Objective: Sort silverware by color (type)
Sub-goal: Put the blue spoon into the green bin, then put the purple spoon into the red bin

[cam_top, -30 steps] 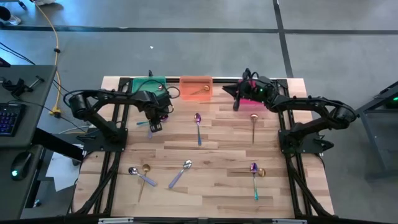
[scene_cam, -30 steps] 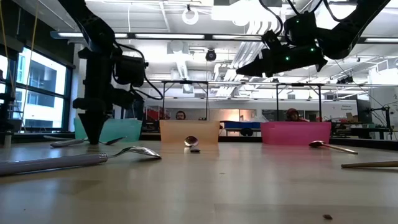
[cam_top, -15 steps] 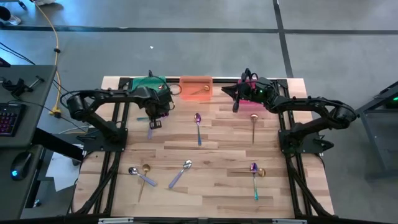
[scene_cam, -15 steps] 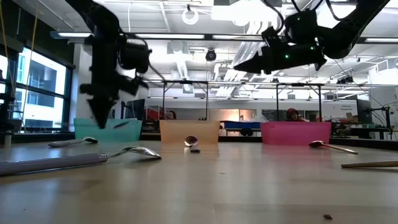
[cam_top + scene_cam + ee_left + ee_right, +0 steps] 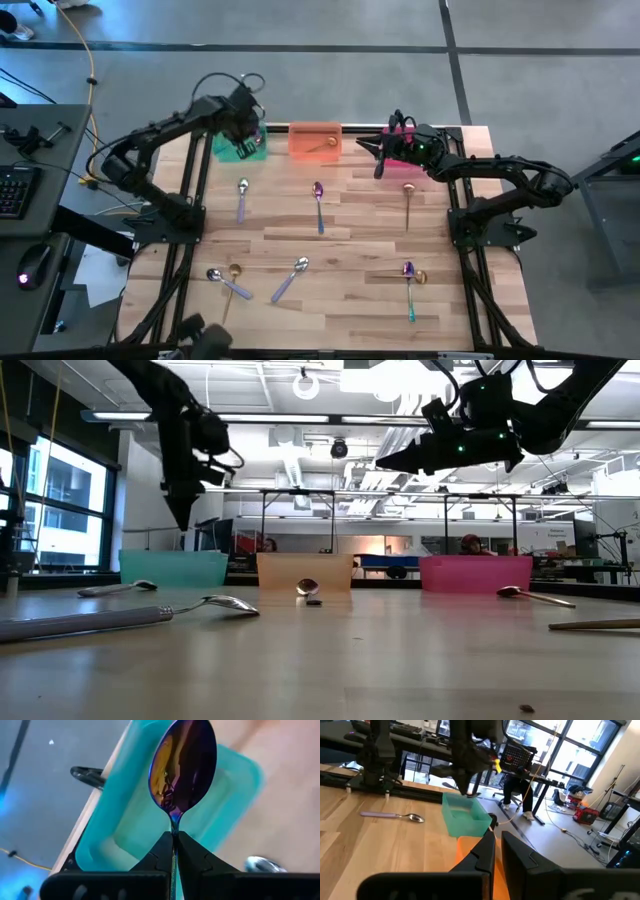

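At the far left of the desk [image 5: 350, 235], the left end effector [image 5: 175, 842] hangs above the green bin [image 5: 125, 827], its fingers pinched tight on the thin handle of an iridescent purple spoon [image 5: 183, 767]. In the left wrist view the bowl of that spoon sticks out to one side of the fingertips, so its long axis runs crosswise to the end effector, and the bin's open floor lies directly beyond the bowl. That is the relation the coming move appears to turn on: the spoon is already over the bin, so a release should drop it inside, provided the bowl clears the rim.

Just near of that bin, a lilac-handled spoon [image 5: 242, 198] lies on the wood, its long axis running near to far; the left arm is clearly the closer one to it. Farther right, a purple spoon with a teal handle [image 5: 318, 203] lies near of the orange bin [image 5: 315, 138], which already holds a gold piece [image 5: 326, 145].

At the far right, the right end effector [image 5: 380, 152] hovers by the pink bin [image 5: 400, 158], its fingers drawn nearly together and, as far as I can tell, holding nothing. A gold spoon [image 5: 408, 200] lies just near of it, long axis again near to far.

Along the near edge sit a silver and gold pair [image 5: 226, 278], a lone silver spoon [image 5: 290, 278], and a purple and gold pair [image 5: 410, 280].
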Controlling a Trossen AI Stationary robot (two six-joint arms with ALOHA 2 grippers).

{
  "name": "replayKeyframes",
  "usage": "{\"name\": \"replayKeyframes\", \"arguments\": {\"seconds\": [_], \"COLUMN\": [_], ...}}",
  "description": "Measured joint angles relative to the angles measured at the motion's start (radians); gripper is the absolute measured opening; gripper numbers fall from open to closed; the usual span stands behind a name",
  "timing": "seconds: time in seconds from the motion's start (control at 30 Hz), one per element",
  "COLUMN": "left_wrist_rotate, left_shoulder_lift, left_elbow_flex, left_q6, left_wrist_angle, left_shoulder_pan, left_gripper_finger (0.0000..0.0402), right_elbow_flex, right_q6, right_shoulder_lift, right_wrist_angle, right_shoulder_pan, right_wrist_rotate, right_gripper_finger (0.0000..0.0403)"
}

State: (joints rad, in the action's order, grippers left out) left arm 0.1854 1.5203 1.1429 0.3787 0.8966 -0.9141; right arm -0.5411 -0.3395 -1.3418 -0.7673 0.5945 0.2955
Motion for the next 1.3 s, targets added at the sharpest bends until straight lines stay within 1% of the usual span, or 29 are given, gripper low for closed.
{"name": "replayKeyframes", "arguments": {"seconds": [0.13, 0.3, 0.57, 0.73, 0.83, 0.93, 1.03, 1.17, 1.3], "left_wrist_rotate": [-0.040, -0.046, -0.050, -0.057, -0.058, -0.089, -0.096, -0.096, -0.096], "left_shoulder_lift": [0.060, 0.142, 0.234, 0.248, 0.248, 0.248, 0.248, 0.248, 0.238], "left_elbow_flex": [-0.001, -0.001, -0.001, -0.001, -0.001, -0.001, -0.001, -0.001, -0.001], "left_q6": [0.044, 0.088, 0.095, 0.094, 0.072, 0.061, 0.061, 0.060, 0.049], "left_wrist_angle": [-0.048, -0.138, -0.156, -0.171, -0.171, -0.173, -0.205, -0.246, -0.249], "left_shoulder_pan": [-0.051, -0.073, -0.095, -0.095, -0.095, -0.095, -0.095, -0.094, -0.094], "left_gripper_finger": [0.0001, 0.0001, 0.0000, 0.0002, 0.0012, 0.0024, 0.0029, 0.0030, 0.0031], "right_elbow_flex": [0.000, 0.000, 0.000, 0.000, 0.000, 0.000, 0.000, 0.000, 0.000], "right_q6": [0.001, 0.001, 0.001, 0.001, 0.003, 0.009, 0.010, 0.043, 0.077], "right_shoulder_lift": [0.000, 0.000, 0.000, 0.000, 0.000, 0.000, 0.000, 0.000, 0.008], "right_wrist_angle": [0.002, 0.004, 0.016, 0.024, 0.027, 0.035, 0.053, 0.065, 0.117], "right_shoulder_pan": [0.000, 0.000, 0.000, 0.000, 0.000, 0.000, 0.000, 0.000, 0.000], "right_wrist_rotate": [0.000, 0.000, 0.000, 0.000, 0.000, 0.000, 0.000, 0.000, -0.001], "right_gripper_finger": [0.0016, 0.0016, 0.0016, 0.0016, 0.0016, 0.0016, 0.0016, 0.0016, 0.0016]}}
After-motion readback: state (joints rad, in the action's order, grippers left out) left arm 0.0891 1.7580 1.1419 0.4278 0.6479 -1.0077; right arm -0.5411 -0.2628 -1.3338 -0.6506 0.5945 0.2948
